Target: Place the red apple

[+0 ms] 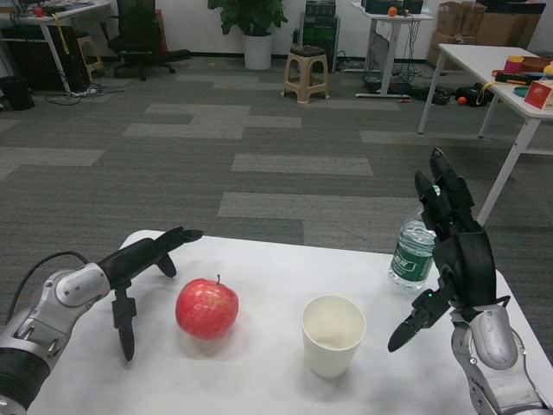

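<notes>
red apple [206,308] sits on bench [259,380], left hand [138,264] spread just beside it, right hand [445,251] spread

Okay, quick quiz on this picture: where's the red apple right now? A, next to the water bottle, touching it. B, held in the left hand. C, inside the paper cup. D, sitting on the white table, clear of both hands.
D: the red apple sits on the white table, with a gap between it and the open left hand, left of the paper cup.
</notes>
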Tool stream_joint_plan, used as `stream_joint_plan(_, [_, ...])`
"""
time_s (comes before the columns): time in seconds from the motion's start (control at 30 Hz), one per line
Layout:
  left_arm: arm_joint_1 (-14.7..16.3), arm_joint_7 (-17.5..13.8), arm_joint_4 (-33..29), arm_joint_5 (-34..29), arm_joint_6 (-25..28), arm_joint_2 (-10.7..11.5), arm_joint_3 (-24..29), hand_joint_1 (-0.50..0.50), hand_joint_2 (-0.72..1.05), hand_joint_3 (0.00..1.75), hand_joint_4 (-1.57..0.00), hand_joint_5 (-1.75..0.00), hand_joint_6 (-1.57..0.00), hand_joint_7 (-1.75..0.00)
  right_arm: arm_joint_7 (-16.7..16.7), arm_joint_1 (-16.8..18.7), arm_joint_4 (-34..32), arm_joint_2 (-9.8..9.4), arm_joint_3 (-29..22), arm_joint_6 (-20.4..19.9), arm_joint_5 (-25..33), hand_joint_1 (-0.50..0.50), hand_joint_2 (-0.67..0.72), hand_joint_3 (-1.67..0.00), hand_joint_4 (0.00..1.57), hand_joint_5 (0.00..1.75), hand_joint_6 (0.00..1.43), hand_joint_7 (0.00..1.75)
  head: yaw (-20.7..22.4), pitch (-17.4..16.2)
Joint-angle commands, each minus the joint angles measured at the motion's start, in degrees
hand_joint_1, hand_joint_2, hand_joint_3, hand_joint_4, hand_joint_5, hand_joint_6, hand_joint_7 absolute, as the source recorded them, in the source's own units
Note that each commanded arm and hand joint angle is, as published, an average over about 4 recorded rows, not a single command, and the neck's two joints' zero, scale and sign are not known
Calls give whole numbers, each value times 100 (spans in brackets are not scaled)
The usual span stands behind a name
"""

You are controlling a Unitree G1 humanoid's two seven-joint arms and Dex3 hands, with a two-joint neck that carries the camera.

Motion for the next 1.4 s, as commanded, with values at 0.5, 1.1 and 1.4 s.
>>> stream_joint_plan(0.5, [-7, 1095, 4, -3886, -1189, -474, 297, -48, -37, 0, 0, -154, 0, -21, -15, -123, 37, -52, 19, -2, 57, 17, 72, 0, 0, 0, 0, 7, -32, 132])
stream_joint_plan(1.1, [-194, 1101, -51, -6260, -1431, -593, -837, -48, -55, 4, 0, -72, 0, 0, -15, -156, 37, -54, 12, 3, 57, 17, 72, 0, 0, 0, 0, 7, -112, 239])
stream_joint_plan(1.4, [-209, 1099, -115, -6275, -1435, -628, -848, -48, -55, 0, 0, -72, 0, 0, -15, -231, 63, -54, 23, 3, 57, 17, 72, 0, 0, 0, 0, 7, -83, 304])
